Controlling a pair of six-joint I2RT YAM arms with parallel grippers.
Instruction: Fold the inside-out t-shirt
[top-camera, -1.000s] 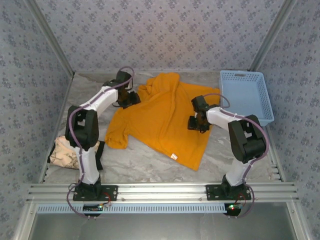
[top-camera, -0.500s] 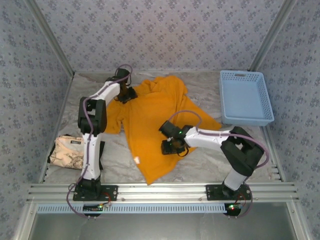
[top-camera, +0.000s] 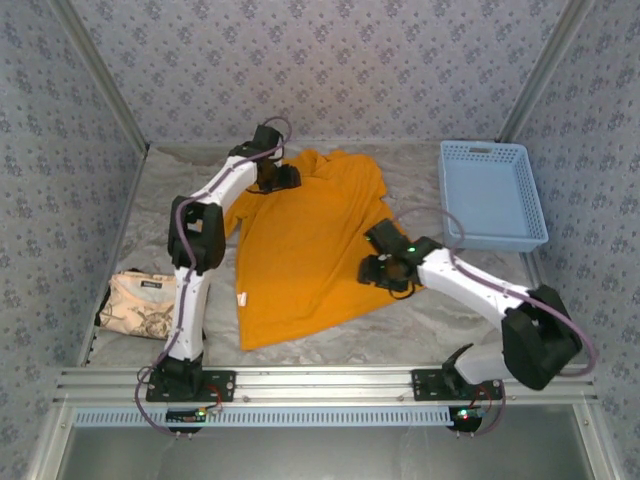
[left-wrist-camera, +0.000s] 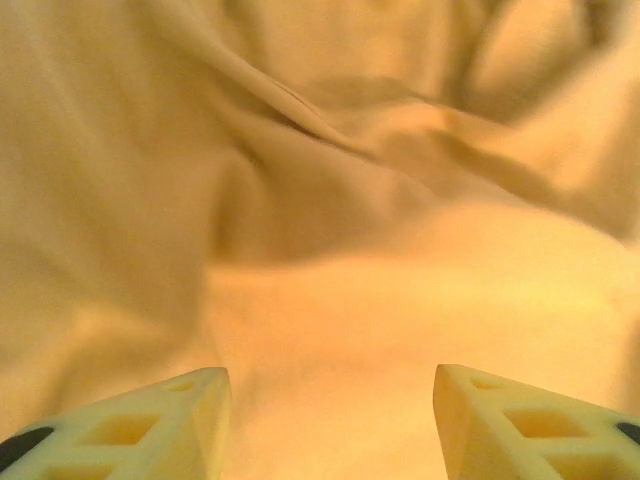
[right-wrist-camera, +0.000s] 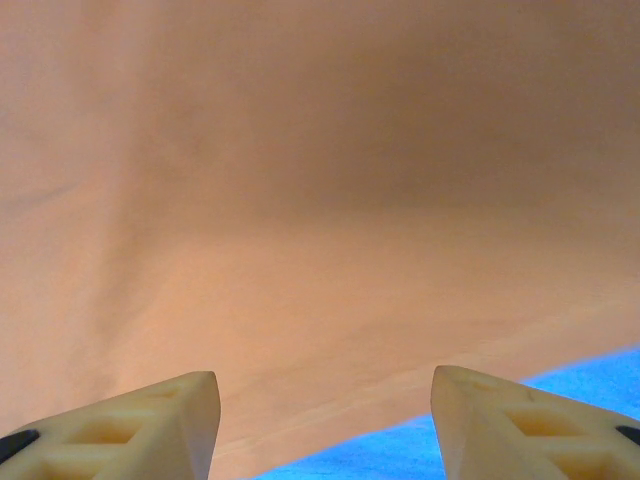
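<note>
Top external: grey marbled tabletop (top-camera: 440, 325), patterned walls (top-camera: 330, 60). Blue basket (top-camera: 492, 195) far right. Beige cloth (top-camera: 140, 305) near left, its edge cut by the left arm (top-camera: 190, 290). The inside-out t-shirt (top-camera: 300, 250) lies spread mid-tabletop. Left end effector (top-camera: 283, 178) sits at its far collar edge, right end effector (top-camera: 384, 270) at its right edge; opening unreadable here. Wrist views: both pairs of fingers (left-wrist-camera: 150, 430) apart, nothing pinched, fabric blurred. Right wrist has an unidentifiable blue strip (right-wrist-camera: 480, 400).

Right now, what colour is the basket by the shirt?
Light blue; the basket shows best from the top camera.
</note>
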